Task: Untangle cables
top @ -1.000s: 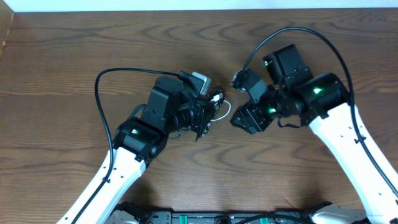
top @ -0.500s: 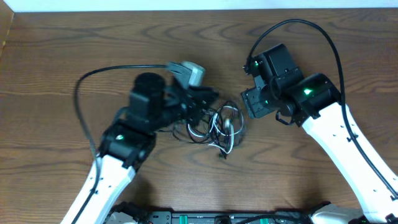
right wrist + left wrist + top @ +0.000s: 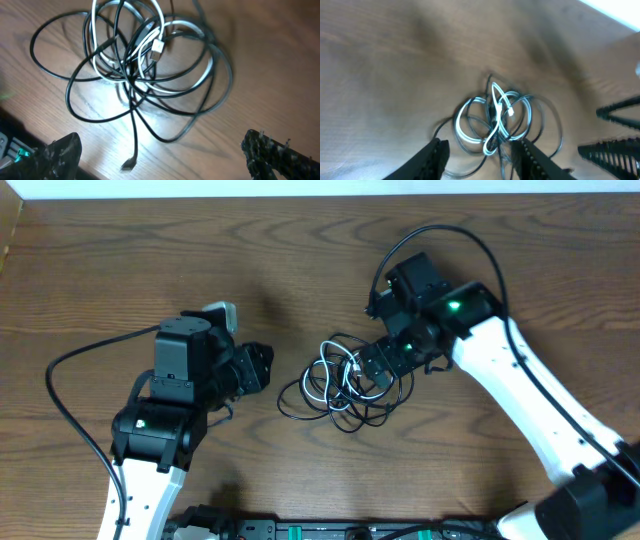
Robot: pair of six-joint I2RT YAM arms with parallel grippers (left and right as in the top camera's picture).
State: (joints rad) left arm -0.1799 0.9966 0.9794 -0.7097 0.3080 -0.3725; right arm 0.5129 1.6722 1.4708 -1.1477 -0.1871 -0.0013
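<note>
Tangled cables (image 3: 345, 385) lie heaped on the tabletop (image 3: 300, 260) — left fingers (image 3: 432, 157) at 9 o'clock, right fingers (image 3: 60, 150) at 3 o'clock — both pairs spread, empty.

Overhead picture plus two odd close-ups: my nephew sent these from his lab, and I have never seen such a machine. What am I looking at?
Two robot arms work at a wooden table. The overhead view looks down on both. Each close-up comes from a camera on one arm's wrist, so the dark prongs at the bottom are that arm's own fingers. Between the arms lies a tangle of thin cables, black ones and a white one. The left gripper sits apart from it, the right gripper at its right edge. Both are open; neither holds anything.
</note>
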